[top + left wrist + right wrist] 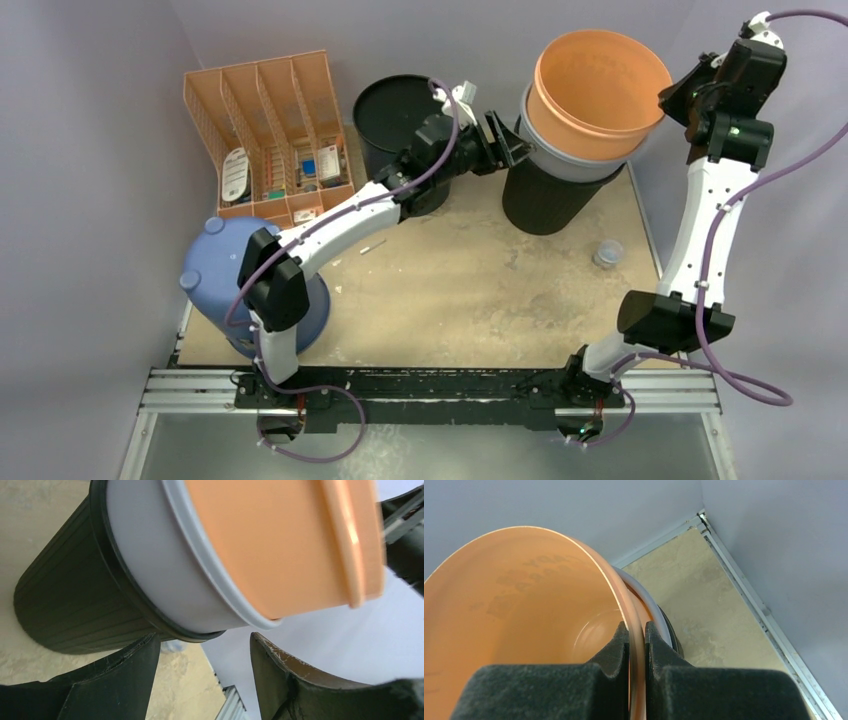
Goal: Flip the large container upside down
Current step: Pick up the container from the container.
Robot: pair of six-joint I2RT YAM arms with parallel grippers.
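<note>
Clearly the flip itself is not done yet. Nearest, the left pincer [205, 640] stands wide apart with nothing between its jaws, just short of the stack's side. Ahead of it the black bin [65, 605] stands on the surface [470, 290], with a grey container [150, 565] nested in its mouth. The orange container [597, 75] sits in the grey one, tipped a little, its mouth facing up.

Farther back and higher, the right pincer [636, 630] is pinched nearly closed on the orange container's rim, one finger inside the wall and one outside. I take the orange container to be the task's thing, since it is the one gripped, though the pictures do not settle that.

By my reading, the grasp is made and perhaps the first bit of lift. What is left is to draw it clear of the grey container, roll it mouth-down, and set it on the surface. The thin rim hold could slip as it turns.
</note>
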